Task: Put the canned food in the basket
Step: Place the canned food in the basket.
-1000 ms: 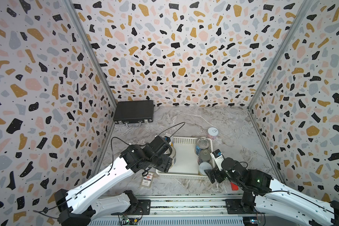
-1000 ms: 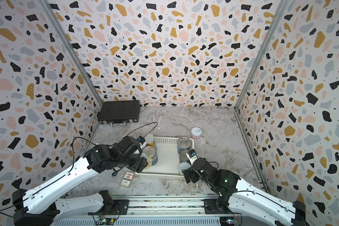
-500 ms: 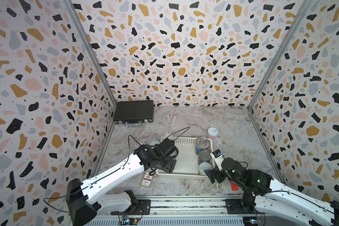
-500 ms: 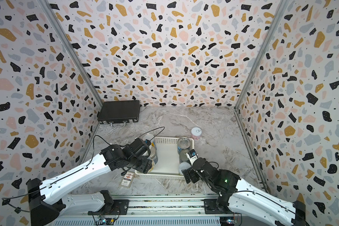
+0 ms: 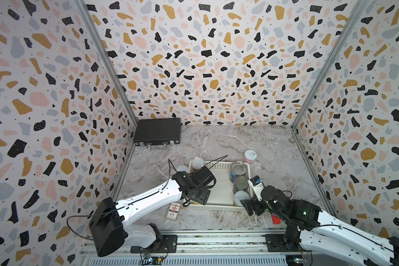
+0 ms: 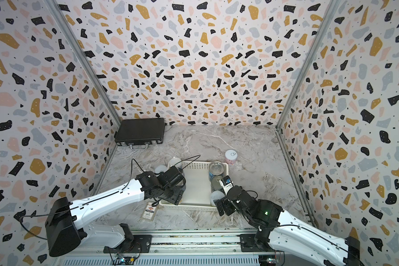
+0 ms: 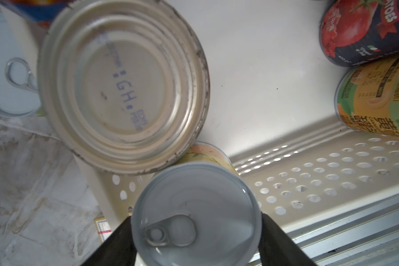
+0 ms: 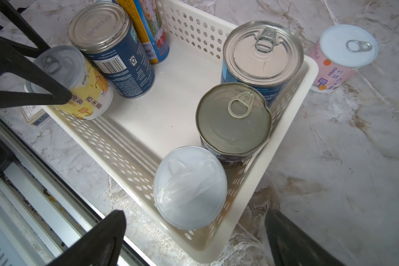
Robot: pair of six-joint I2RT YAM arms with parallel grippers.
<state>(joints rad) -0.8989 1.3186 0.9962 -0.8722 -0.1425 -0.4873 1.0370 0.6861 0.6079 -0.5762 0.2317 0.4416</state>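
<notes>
Overhead view of a marble table (image 5: 217, 142) inside speckled walls, with both of my arms reaching in from the near edge. My left gripper (image 7: 196, 220) is pinching a yellow can (image 8: 88, 92) by its sides. One black finger sits on each side of the can's pale pull-ring lid. The can is upright at the near left corner of the white basket (image 8: 166, 103). I cannot tell whether its base rests on the basket floor. Just beside it, inside the basket, a blue tin (image 8: 115, 53) stands upright with a bare metal top. Three more cans stand upright in a row along the basket's right wall. A ringed tin (image 8: 262, 49) is farthest from me, a dark tin (image 8: 234, 117) is in the middle, and a pale can (image 8: 189, 186) is nearest. My right gripper (image 8: 194, 241) is spread wide and holds nothing. It hangs by the basket's near right corner, close to the pale can. A pink can (image 8: 341, 57) stands on the table outside the basket, near its far right corner. A corner can (image 5: 197, 163) stands at the basket's far left corner, and I cannot tell whether it is inside or just outside. An outer can (image 5: 182, 169) with a pale lid stands on the table just outside the left wall. A card box (image 5: 173, 210) lies flat on the table near the basket's near left corner. A red block (image 5: 275, 220) lies beside my right arm. A black case (image 5: 157, 132) lies in the table's far left corner.
</notes>
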